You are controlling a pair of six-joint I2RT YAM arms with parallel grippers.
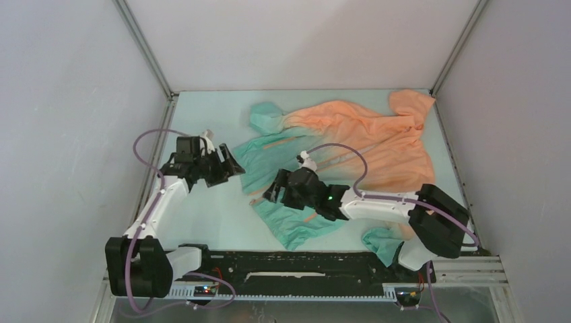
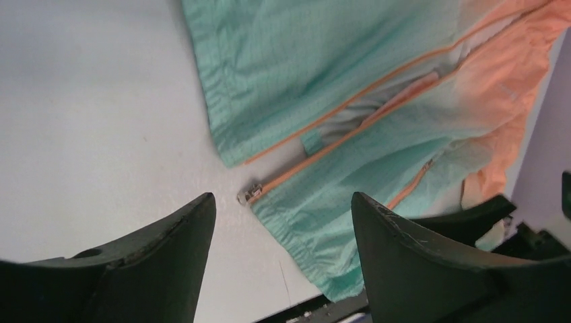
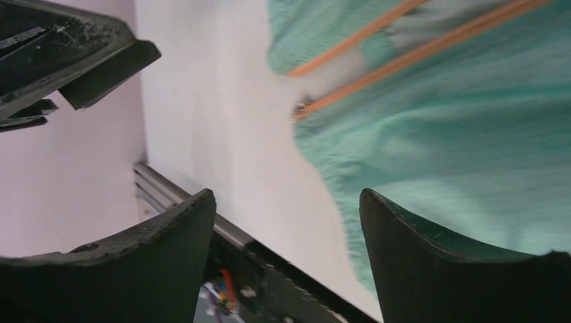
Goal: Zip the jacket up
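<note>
The jacket (image 1: 350,138) lies spread on the table, orange at the far right and teal at the near left, with its front open at the hem. Its two orange zipper tapes (image 2: 377,87) run side by side, apart at the bottom. The metal zipper slider (image 2: 249,196) sits at the hem end of the lower tape, on the table; it also shows in the right wrist view (image 3: 299,108). My left gripper (image 1: 234,168) is open and empty, above the table just left of the hem. My right gripper (image 1: 271,192) is open and empty, over the teal hem near the slider.
The black rail with cable track (image 1: 303,266) runs along the table's near edge. Grey walls (image 1: 74,101) enclose the table on the left, the back and the right. A teal cuff (image 1: 384,243) lies by the right arm's base.
</note>
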